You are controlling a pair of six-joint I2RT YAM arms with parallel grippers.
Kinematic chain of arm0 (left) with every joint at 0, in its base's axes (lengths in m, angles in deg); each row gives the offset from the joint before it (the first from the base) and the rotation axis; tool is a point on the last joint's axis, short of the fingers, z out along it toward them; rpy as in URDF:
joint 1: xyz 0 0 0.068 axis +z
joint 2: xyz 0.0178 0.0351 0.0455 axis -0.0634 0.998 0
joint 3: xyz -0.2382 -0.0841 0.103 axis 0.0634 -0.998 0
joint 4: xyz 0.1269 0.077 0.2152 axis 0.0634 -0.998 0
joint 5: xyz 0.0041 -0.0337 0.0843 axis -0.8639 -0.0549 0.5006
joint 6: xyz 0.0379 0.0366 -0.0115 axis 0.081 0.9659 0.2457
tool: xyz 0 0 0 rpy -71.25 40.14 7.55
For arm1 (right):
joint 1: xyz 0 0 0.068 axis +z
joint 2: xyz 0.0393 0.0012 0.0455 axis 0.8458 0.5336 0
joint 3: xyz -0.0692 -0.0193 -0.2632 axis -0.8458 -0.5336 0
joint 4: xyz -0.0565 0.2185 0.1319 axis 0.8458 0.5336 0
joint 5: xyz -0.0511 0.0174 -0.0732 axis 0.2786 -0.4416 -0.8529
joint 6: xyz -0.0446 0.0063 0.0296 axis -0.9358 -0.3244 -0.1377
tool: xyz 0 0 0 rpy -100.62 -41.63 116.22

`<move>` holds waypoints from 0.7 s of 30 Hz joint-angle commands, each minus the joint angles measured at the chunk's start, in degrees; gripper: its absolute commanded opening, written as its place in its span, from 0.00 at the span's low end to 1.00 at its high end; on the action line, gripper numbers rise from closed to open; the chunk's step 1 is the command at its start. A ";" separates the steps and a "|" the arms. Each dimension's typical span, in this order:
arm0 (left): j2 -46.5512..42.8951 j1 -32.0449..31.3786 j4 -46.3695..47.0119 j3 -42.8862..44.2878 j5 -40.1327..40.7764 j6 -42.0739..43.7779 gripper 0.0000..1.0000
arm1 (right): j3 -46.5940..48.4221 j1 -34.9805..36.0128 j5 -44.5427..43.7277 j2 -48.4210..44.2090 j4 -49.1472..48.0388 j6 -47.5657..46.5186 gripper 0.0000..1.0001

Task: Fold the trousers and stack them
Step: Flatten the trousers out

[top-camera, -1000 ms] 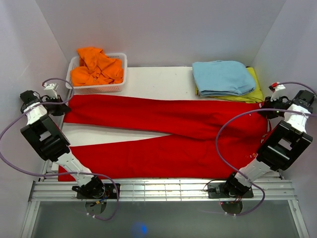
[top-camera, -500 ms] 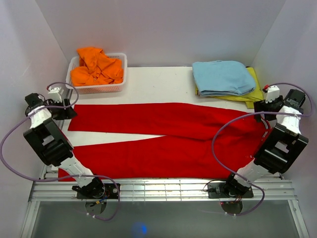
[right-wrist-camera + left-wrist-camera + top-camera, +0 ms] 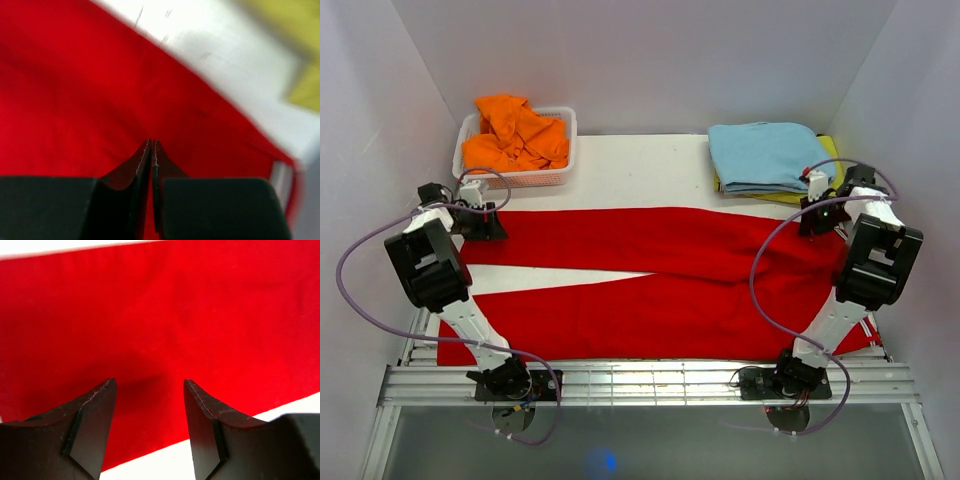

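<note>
The bright red trousers [image 3: 650, 260] lie flat across the white table, their two long legs running left and the waist at the right. My left gripper [image 3: 492, 226] hovers over the left end of the far leg. In the left wrist view it [image 3: 148, 382] is open, with nothing but red cloth [image 3: 165, 315] and a strip of white table below. My right gripper [image 3: 812, 222] is over the far right corner of the trousers near the waist. In the right wrist view it [image 3: 151, 141] is shut, its fingers pressed together above the red fabric [image 3: 75, 90].
A white basket [image 3: 520, 180] holding an orange garment [image 3: 515, 135] stands at the back left, just behind my left gripper. A folded light blue garment [image 3: 770, 155] lies on a yellow one [image 3: 835, 185] at the back right. Grey walls close both sides.
Both grippers let go of the far leg's ends and moved inward toward the table's middle. The left jaws opened. The right jaws opened, then shut empty.
</note>
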 commanded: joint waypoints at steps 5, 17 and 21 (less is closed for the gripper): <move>1.57 0.35 -0.14 1.13 2.17 -2.17 0.67 | -10.52 1.28 -8.11 1.67 -3.14 0.25 0.08; 20.10 0.18 -0.49 15.26 7.62 -7.87 0.56 | -6.67 3.22 -17.88 6.68 -26.10 13.78 0.10; 21.88 0.09 -0.49 21.25 6.49 -9.20 0.58 | -5.09 3.39 -14.73 4.67 -26.82 16.16 0.17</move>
